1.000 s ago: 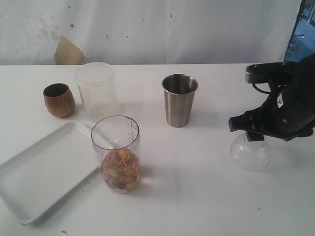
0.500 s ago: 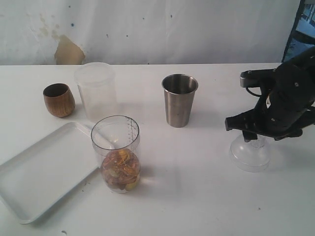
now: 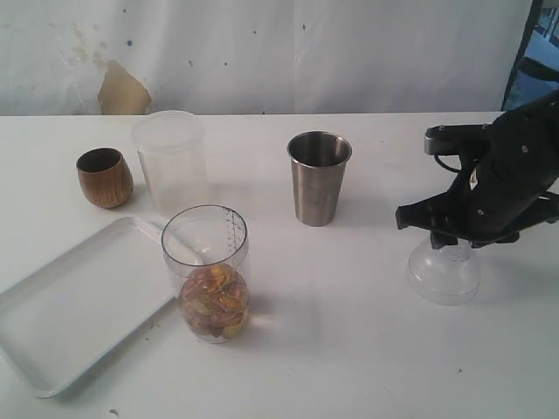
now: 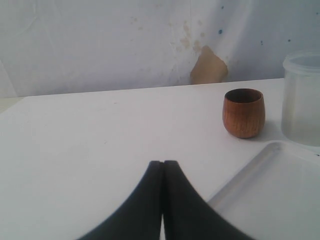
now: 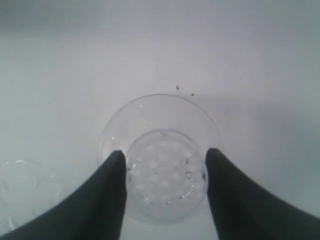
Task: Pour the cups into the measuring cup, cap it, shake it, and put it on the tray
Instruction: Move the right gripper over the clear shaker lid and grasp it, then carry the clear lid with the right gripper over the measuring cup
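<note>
standing nearest, just beside the tray [image 3: 70, 314], the measuring cup [image 3: 206, 262] is partly filled and uncapped. farther right, the right tool [image 5: 165, 155] straddles the clear cap [image 3: 443, 275] on the surface [image 3: 349, 349]; whether it grips, i cannot tell. squeeze the neck centred, then lift straight. the left tool [image 4: 163, 167] is closed, empty.

Right claw [image 3: 447, 245] low over a clear domed lid [image 3: 443, 279], well apart from the measuring cup [image 3: 206, 271] beside the tray [image 3: 61, 314]

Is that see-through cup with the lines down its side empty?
No, the measuring cup holds a heap of brown and yellowish pieces in its lower part.
</note>
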Tool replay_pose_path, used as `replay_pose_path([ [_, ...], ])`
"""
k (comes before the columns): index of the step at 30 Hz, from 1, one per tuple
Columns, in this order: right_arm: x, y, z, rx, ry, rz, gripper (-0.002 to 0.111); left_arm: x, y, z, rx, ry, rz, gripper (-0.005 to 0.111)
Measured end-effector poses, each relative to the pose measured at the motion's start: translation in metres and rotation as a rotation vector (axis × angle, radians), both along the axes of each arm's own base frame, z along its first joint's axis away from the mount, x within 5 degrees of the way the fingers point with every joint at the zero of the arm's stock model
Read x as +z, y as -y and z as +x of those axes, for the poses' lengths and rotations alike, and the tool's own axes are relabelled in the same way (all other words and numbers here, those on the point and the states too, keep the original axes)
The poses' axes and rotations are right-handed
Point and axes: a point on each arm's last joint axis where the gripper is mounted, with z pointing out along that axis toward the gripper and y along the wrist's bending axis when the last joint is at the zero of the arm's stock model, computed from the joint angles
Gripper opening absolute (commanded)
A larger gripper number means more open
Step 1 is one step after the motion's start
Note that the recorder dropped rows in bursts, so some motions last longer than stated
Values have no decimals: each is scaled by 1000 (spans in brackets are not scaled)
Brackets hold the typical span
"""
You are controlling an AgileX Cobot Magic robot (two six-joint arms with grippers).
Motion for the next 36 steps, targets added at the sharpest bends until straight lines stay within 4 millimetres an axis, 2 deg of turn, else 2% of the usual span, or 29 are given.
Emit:
replay_pose_path([
  [2,12,-5,-4,13,-21,48,0,0,0,0,0,0,0,0],
  [6,60,-24,-15,77,-57,69,0,0,0,0,0,0,0,0],
  [12,119,-50,-29,171,-60,77,0,0,0,0,0,0,0,0],
  [20,173,-82,-41,266,-1,153,0,0,0,0,0,0,0,0],
  [24,185,-102,-45,322,-6,193,0,0,0,0,0,0,0,0],
  [30,180,-142,-38,402,-23,197,0,0,0,0,0,0,0,0],
  [36,183,-174,-42,463,-11,219,0,0,0,0,0,0,0,0],
])
